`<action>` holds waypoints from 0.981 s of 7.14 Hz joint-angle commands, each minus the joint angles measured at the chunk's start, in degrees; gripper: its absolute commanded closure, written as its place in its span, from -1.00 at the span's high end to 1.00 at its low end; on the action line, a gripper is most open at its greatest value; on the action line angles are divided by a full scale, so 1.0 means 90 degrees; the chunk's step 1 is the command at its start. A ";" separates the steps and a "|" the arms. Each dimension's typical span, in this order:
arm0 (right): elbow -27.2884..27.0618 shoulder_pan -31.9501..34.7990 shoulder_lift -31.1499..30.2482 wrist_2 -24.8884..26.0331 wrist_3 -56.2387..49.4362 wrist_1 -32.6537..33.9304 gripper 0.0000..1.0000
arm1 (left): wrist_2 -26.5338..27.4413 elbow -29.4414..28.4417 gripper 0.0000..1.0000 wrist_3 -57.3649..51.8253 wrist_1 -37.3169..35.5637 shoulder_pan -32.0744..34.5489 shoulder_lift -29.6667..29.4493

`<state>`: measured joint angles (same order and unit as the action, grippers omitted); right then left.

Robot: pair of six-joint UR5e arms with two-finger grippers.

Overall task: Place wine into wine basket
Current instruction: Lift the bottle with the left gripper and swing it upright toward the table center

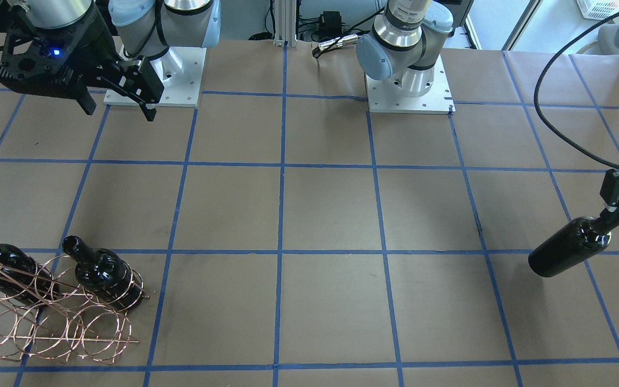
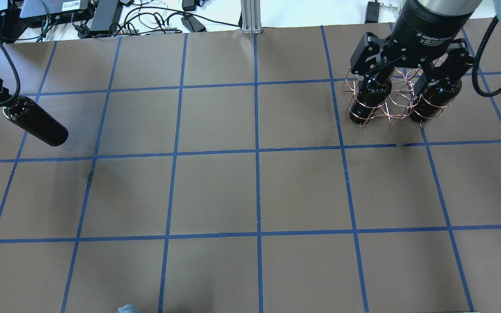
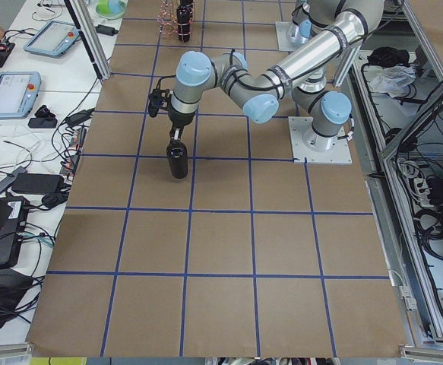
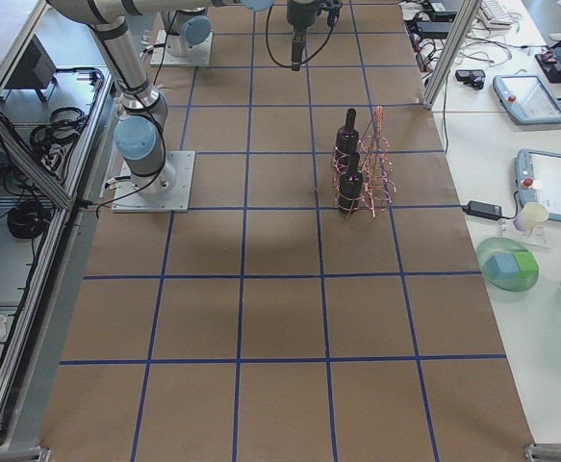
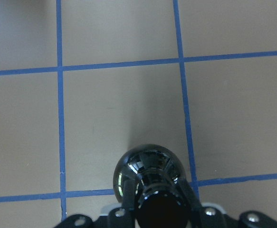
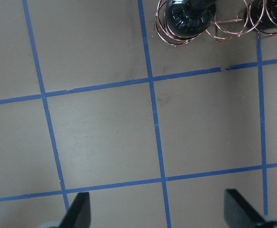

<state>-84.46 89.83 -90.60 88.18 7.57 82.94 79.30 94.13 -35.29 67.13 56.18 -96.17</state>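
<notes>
My left gripper (image 1: 618,207) is shut on the neck of a near-black wine bottle (image 1: 570,244), which hangs above the table at its left end. The bottle also shows in the overhead view (image 2: 35,121) and, from above, in the left wrist view (image 5: 148,173). The copper wire wine basket (image 2: 392,106) stands at the table's right end, on the left in the front-facing view (image 1: 46,317). Two more bottles (image 1: 105,274) (image 1: 3,269) stand upright in its rings. My right gripper (image 2: 400,78) is open and empty, high above the table beside the basket; the right wrist view shows its fingertips (image 6: 79,211) wide apart.
Brown paper with a blue tape grid (image 2: 257,152) covers the table. The two arm bases (image 1: 409,80) (image 1: 153,75) stand at the robot's edge. Cables and power bricks (image 2: 102,17) lie past the far edge. Tablets and a green bowl (image 4: 506,265) sit on the operators' side table.
</notes>
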 commanded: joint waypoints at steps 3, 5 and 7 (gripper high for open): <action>0.0000 0.0000 -0.0001 0.0036 -0.0012 0.0061 1.00 | 0.0913 0.0223 -0.77 0.3279 0.1112 0.2520 0.1065; 0.0000 0.0000 -0.0001 0.0017 -0.0002 0.0090 1.00 | 0.0983 0.0526 -0.81 0.5432 0.1106 0.3392 0.1242; 0.0000 0.0000 0.0018 -0.0022 0.0056 0.0091 1.00 | 0.1643 0.0769 -0.81 0.7302 0.1115 0.4396 0.1243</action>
<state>-84.46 89.83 -90.57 88.13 7.76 83.73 90.28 99.42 20.29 77.09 89.84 -85.01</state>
